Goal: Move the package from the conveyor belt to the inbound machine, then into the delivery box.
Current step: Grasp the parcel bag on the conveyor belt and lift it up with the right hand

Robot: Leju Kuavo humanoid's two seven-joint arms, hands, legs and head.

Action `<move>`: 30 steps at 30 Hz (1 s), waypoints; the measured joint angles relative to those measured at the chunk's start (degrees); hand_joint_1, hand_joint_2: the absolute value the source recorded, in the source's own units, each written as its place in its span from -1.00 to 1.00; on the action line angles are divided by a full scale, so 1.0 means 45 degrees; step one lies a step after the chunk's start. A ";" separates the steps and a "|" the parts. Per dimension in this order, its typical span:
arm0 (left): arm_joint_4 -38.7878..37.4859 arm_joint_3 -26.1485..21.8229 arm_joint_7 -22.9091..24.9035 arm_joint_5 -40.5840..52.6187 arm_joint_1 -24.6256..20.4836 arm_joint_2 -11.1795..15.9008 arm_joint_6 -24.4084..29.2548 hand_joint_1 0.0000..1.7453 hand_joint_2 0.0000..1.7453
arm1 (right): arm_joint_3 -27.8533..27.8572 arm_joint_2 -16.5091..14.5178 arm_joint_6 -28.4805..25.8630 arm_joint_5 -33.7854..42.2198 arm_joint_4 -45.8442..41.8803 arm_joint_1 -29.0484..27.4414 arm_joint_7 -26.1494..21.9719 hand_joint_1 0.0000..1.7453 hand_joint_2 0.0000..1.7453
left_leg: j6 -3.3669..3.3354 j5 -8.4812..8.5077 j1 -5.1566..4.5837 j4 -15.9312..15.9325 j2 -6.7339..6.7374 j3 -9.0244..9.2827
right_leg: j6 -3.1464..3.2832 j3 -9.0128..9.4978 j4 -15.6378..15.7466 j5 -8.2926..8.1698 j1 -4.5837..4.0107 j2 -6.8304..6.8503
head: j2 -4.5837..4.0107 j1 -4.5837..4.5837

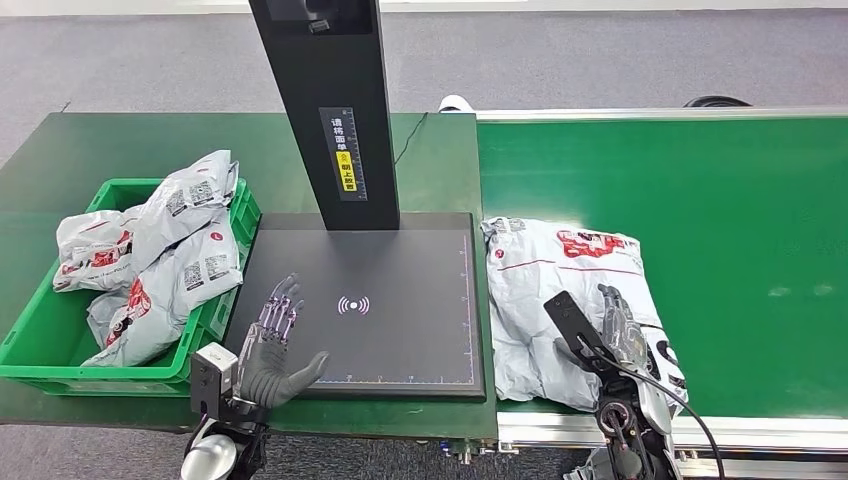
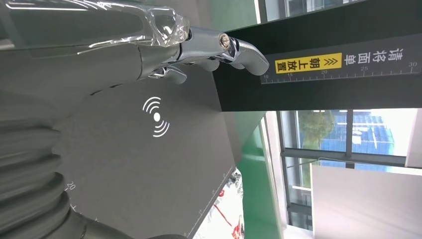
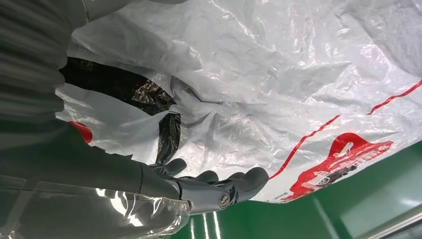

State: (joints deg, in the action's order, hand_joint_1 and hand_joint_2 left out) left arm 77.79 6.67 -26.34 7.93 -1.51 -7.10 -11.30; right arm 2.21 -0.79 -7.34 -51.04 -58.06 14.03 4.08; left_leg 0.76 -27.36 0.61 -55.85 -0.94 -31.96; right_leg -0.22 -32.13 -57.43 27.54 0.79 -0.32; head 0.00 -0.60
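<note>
Package point(image 1: 570, 300) lies on green conveyor belt point(image 1: 740, 220), right robot hand point(image 1: 622, 325) seemingly resting spread on it.

This is a parcel sorting place, like a mail warehouse. A long green conveyor belt point(image 1: 740, 250) runs beside a black scanning machine point(image 1: 375, 310) with a tall post. A green box point(image 1: 60, 340) at the counter's left edge holds many white mail bags point(image 1: 160, 260).

My left hand point(image 1: 268, 345) is raised at the lower left, palm flat, fingers point(image 2: 234, 50) spread and extended forward, thumb out to the side, holding nothing. My right hand point(image 1: 622, 335) reaches forward at the lower right, fingers point(image 3: 239, 181) extended and lowered, gripping nothing.
</note>
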 joint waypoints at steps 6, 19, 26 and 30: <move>0.0000 -0.0001 0.0081 0.0058 -0.0013 0.0000 0.0053 -1.00 1.00 | 0.0045 0.0005 0.0113 -0.0125 0.0108 -0.0006 0.0176 -1.00 1.00 | 0.0000 0.0000 0.0000 0.0000 0.0000 0.0001 | 0.0000 0.0001 0.0000 0.0000 0.0001 0.0000 | 0.0000 -0.0001; -0.0198 0.0007 0.0314 0.0453 -0.0013 -0.0043 0.0336 -1.00 1.00 | -0.0267 -0.0182 0.1773 -0.2711 0.0916 -0.0057 0.2308 0.93 1.00 | 0.0000 0.0000 0.0001 0.0001 0.0002 0.0018 | 0.0000 0.0019 0.0000 0.0001 -0.0001 0.0001 | 0.0000 -0.0001; -0.0318 0.0010 0.0335 0.0515 -0.0018 -0.0044 0.0453 -1.00 1.00 | -0.0548 -0.0223 0.2286 -0.2831 0.1602 0.0427 0.2139 1.00 1.00 | 0.0000 -0.0002 0.0000 0.0001 0.0014 0.0090 | -0.0001 0.0080 0.0005 0.0001 0.0000 -0.0007 | 0.0000 0.0001; -0.0350 0.0011 0.0335 0.0515 -0.0019 -0.0041 0.0458 -1.00 1.00 | -0.0612 -0.0223 0.2379 -0.2831 0.1798 0.0614 0.2068 1.00 1.00 | 0.0000 -0.0003 0.0000 0.0001 0.0014 0.0124 | 0.0000 0.0111 0.0006 0.0001 -0.0001 -0.0010 | 0.0000 0.0000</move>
State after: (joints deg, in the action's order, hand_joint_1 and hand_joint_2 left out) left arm 76.22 6.72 -24.83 10.25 -1.60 -7.29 -9.24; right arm -0.55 -1.79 3.37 -63.78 -49.97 16.79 13.39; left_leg 0.76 -27.37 0.61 -55.84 -0.87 -31.40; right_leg -0.23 -31.63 -57.41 27.54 0.79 -0.36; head 0.00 -0.60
